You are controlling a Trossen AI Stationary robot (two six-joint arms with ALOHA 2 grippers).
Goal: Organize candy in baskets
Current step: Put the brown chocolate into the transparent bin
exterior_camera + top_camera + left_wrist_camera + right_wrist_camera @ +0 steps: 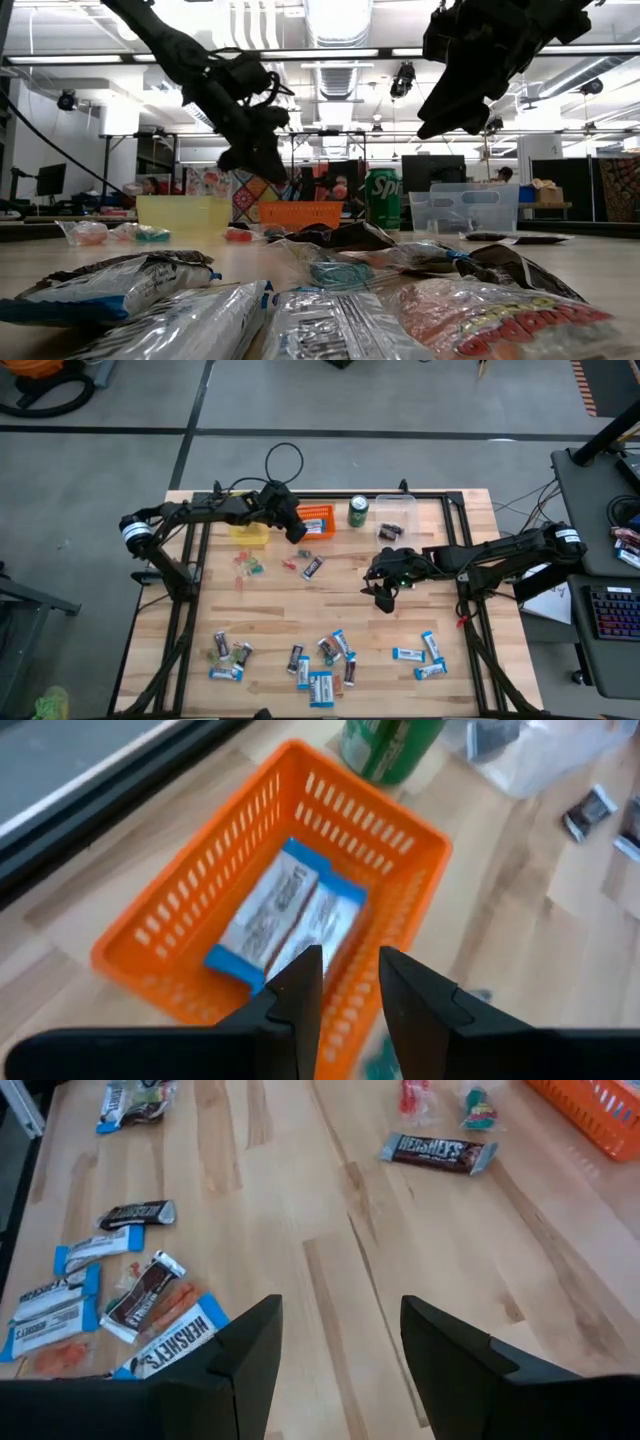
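Three baskets stand along the far edge: a yellow one (249, 533), an orange one (318, 520) and a clear one (396, 518). Two blue-and-white candy bars (285, 915) lie side by side on the orange basket's floor. My left gripper (350, 990) hangs just above that basket's near rim, slanting down, open, with nothing between its fingers. My right gripper (340, 1350) hovers open over bare table right of centre (385, 595), touching nothing. A dark bar (313, 567) and small sweets (248, 567) lie near the baskets. Many more wrapped pieces (320, 660) are scattered along the near edge.
A green soda can (358, 510) stands between the orange and clear baskets. The clear basket holds a few dark pieces (390, 531). Bare wood stretches across the table's middle (300, 610). A keyboard and cables sit on a side desk (615, 610) to the right.
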